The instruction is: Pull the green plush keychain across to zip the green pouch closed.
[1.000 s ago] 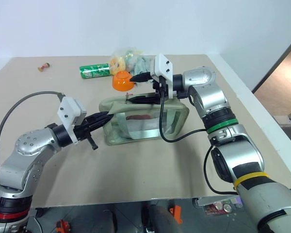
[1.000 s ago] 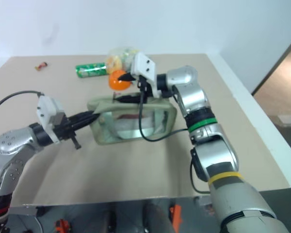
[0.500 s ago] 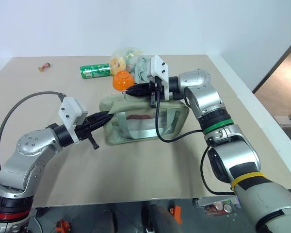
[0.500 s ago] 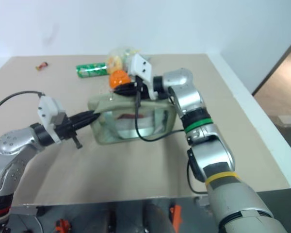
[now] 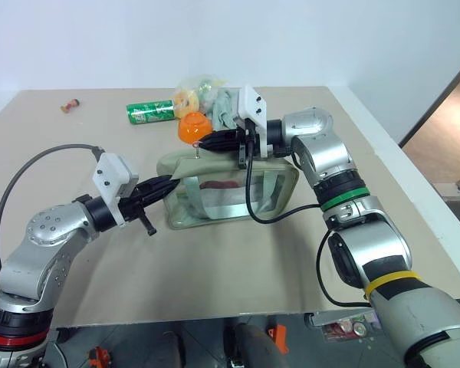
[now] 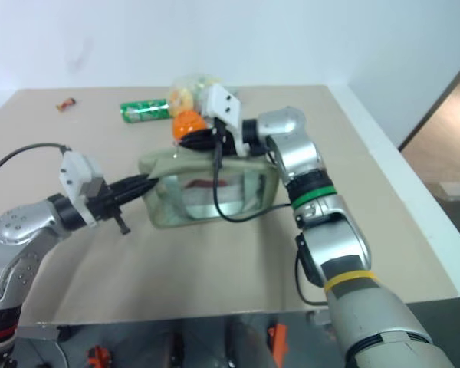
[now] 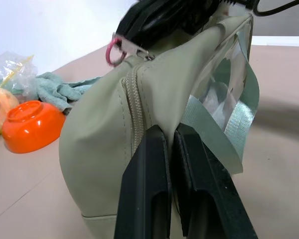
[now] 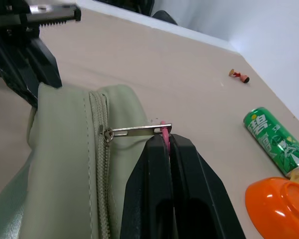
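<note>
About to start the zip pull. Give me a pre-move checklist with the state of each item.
1. Right gripper shut on the pink loop: ok.
2. Left gripper shut on the green pouch end, bracing it: ok.
3. Zipper pull at the end near the left gripper: ok.
4. Green plush keychain itself located: cannot tell.
5. Orange bowl and soda can off the pouch: ok.
</note>
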